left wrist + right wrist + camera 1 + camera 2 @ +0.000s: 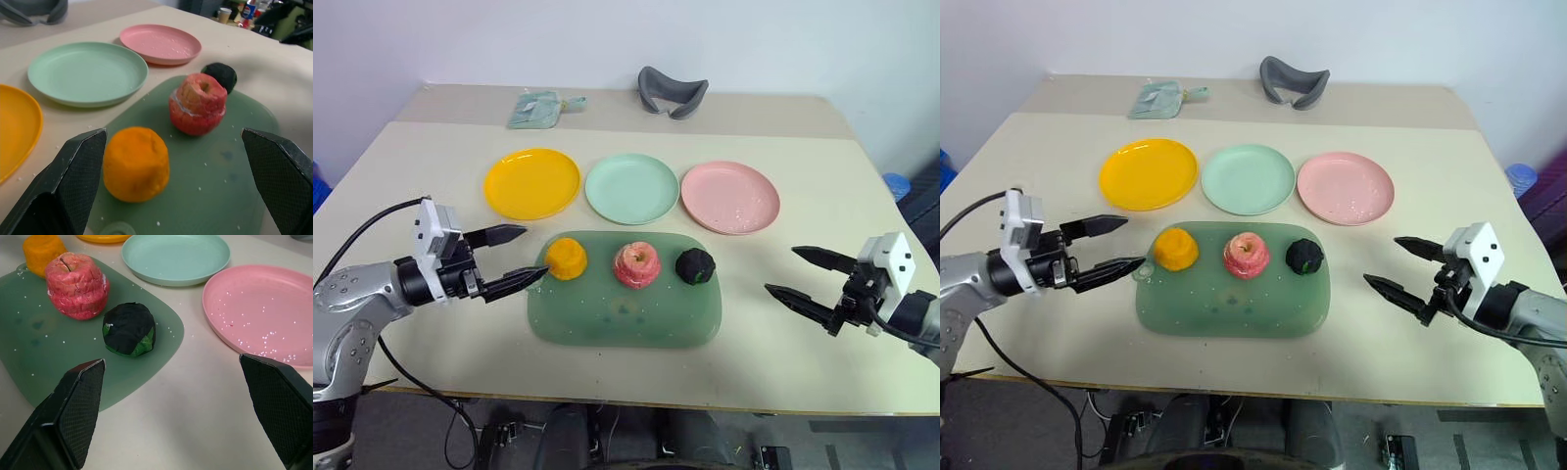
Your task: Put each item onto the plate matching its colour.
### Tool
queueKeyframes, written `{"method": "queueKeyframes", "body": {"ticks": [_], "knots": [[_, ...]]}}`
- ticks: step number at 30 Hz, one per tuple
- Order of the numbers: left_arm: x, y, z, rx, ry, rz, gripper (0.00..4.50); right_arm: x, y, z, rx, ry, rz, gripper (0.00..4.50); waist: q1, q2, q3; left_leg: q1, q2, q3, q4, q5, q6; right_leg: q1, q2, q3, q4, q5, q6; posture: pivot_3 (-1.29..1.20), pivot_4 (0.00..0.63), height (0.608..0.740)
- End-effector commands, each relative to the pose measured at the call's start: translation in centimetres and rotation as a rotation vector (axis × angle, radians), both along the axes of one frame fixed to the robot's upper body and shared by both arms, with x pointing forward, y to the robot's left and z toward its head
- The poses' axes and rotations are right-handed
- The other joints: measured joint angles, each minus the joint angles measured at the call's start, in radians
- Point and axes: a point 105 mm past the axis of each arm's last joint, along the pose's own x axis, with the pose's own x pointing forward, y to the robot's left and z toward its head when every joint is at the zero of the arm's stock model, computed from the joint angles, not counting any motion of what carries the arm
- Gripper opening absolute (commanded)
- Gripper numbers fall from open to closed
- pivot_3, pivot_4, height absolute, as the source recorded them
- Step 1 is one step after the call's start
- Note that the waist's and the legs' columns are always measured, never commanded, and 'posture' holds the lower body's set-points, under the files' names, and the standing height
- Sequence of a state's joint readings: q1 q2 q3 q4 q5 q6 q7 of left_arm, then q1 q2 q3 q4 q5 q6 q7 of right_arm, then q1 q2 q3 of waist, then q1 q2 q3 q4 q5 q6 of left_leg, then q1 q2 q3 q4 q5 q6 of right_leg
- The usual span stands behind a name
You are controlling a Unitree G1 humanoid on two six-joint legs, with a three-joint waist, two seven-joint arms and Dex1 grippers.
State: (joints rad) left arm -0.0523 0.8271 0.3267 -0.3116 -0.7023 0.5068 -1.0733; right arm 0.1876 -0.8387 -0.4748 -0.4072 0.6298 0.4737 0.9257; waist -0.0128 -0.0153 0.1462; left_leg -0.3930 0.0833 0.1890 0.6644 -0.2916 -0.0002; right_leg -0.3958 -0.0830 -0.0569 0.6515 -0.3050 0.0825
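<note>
We find the scene evenly and brightly lit from overhead, with no hard glare on the table (803, 372). Shadows are soft and short: a faint one lies under the near edge of the green tray (607, 328), and small ones sit beneath the three plates. The pink plate (264, 308) shows a mild sheen on its rim. In the head views the whole table is sharp, with slight bowing at the far edge (a wide lens). In the left wrist view the orange fruit (136, 164) is soft, and the far background is blurred.
</note>
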Motion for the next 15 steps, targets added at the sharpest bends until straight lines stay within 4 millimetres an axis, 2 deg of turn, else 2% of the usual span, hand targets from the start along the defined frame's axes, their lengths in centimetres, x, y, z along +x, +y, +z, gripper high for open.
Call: {"method": "queueKeyframes", "body": {"ticks": [1,15], "knots": [[-0.1,0.2,0.3,0.033,-0.044,-0.008,4.50,-0.1,0.2,0.9,-0.016,-0.051,0.004,4.47,0.001,0.000,0.000,0.000,0.000,0.000,0.000,0.000,0.000,0.000,0.000,0.000,0.000,0.000,0.000,0.00,0.150,0.740],[0.9,-0.2,0.6,0.033,-0.076,0.006,4.50,0.5,1.2,0.5,-0.004,-0.076,0.011,4.47,0.000,0.000,0.000,0.000,0.000,0.000,0.000,0.000,0.000,0.000,0.000,0.000,0.000,0.000,0.000,0.00,0.150,0.740]]}}
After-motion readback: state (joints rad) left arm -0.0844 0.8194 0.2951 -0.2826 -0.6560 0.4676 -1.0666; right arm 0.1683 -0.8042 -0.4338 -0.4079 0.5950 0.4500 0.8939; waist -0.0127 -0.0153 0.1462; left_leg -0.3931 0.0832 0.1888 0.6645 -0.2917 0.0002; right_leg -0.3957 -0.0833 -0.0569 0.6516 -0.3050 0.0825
